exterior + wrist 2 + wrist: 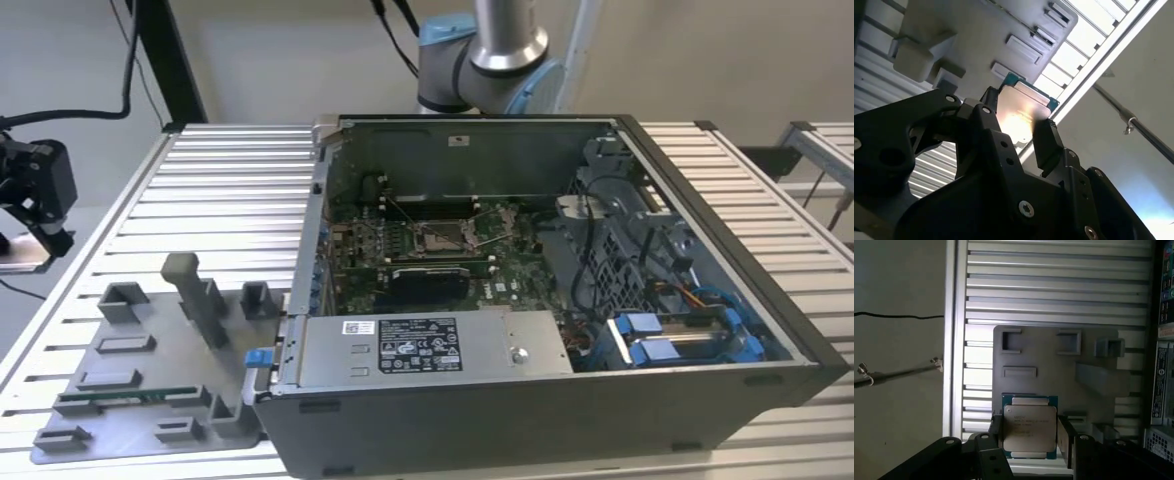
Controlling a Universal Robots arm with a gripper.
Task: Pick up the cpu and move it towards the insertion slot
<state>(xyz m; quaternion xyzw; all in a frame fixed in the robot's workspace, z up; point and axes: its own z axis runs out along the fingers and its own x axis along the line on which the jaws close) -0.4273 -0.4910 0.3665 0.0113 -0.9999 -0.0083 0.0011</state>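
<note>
My fingers (1067, 440) are clamped on two opposite edges of the cpu (1030, 426). It seems lifted well clear of the grey tray (1054, 365) near the surface's edge. The insertion slot (447, 238), inside the computer case (534, 400), is well apart and not yet approached.

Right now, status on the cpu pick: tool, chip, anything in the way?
Tool shut on cpu. Held over grey tray, not at insertion slot. Computer case wall stands between tray and slot.
</note>
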